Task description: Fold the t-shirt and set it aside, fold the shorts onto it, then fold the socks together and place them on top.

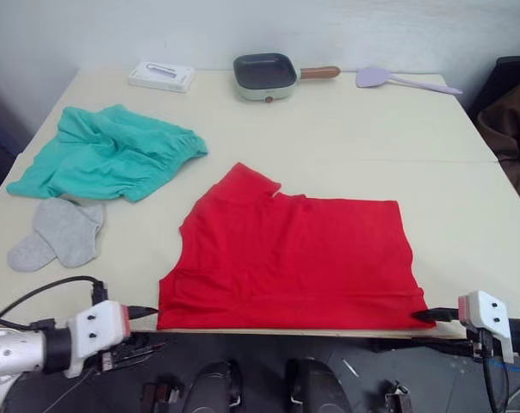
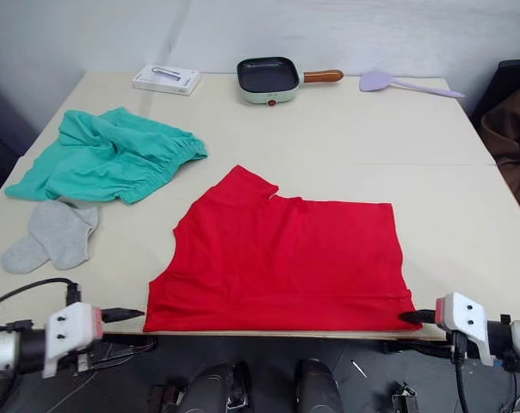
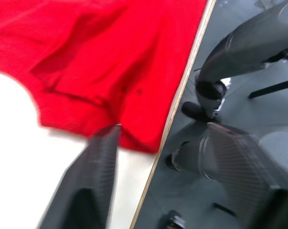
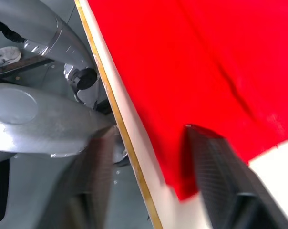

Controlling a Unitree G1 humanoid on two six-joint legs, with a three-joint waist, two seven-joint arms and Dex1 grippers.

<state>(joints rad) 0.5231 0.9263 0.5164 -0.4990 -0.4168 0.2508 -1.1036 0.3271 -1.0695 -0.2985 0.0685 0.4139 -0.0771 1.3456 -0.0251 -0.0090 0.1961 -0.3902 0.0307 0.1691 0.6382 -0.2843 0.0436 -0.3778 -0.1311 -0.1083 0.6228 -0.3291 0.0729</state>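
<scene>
1. The table is wide and pale. Its near edge runs just under the bottom hem of the t-shirt.
2. The one red t-shirt lies flat in the middle of the near half of the table. Its bottom edge lies right along the near edge. It looks folded, with one sleeve bump at the upper left.
3. The left gripper sits at the near left corner of the t-shirt. Its fingers are spread wide, one over the table by the red corner and one past the table edge. It holds nothing.
4. The right gripper sits at the near right corner of the t-shirt. Its fingers are also wide apart, one over the red cloth corner and one off the table edge. It holds nothing.
5. The one pair of shorts lies bunched up at the far left, well apart from the t-shirt.
6. The socks lie just in front of the shorts, near the left edge. They overlap, so it is hard to tell the two apart.
7. There is a lot of bare table to the right of the t-shirt and behind it.
8. Along the far edge sit one small pan, one white box and one purple spatula.
9. A dark thing at the right edge is cut off.
</scene>
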